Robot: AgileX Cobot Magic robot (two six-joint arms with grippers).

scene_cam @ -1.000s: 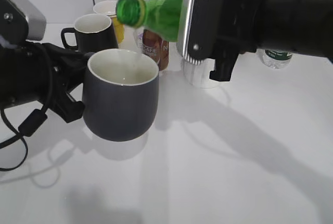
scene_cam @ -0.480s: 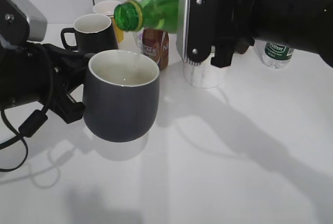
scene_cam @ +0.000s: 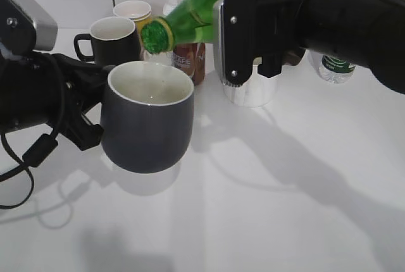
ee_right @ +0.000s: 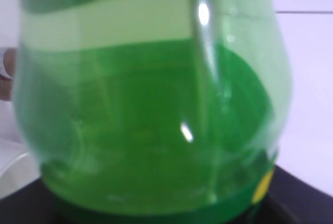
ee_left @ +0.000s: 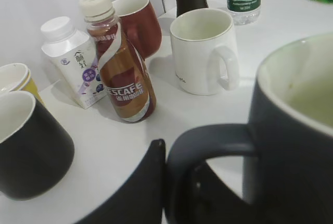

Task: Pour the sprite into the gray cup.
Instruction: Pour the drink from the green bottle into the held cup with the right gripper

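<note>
- Gray cup: nearest item, at about 8 o'clock from the table's centre. It is raised above the surface, with its shadow below. The cream inside shows no liquid.
- Left gripper: dark fingers clamped on the cup's loop handle, at 9 o'clock of the cup.
- Sprite: green bottle tilted mouth-down, open neck just above the cup's far rim at 12 o'clock. In the right wrist view the green body fills the frame.
- Right gripper: jaws closed around the bottle's body, entering from 2 o'clock.
- White mug: behind the cup at 1 o'clock, beneath the right gripper, handle turned toward the camera.
- Brown coffee bottle: label reads "…SCAFE"; it stands directly behind the cup.
- White carton: just beside the coffee bottle; purple print too small to read.
- Black mug: at 11 o'clock; a yellow cup stands behind it.
- Dark red mug: behind the coffee bottle.
- Water bottle: far back, green label reading "Cestbon".
</note>
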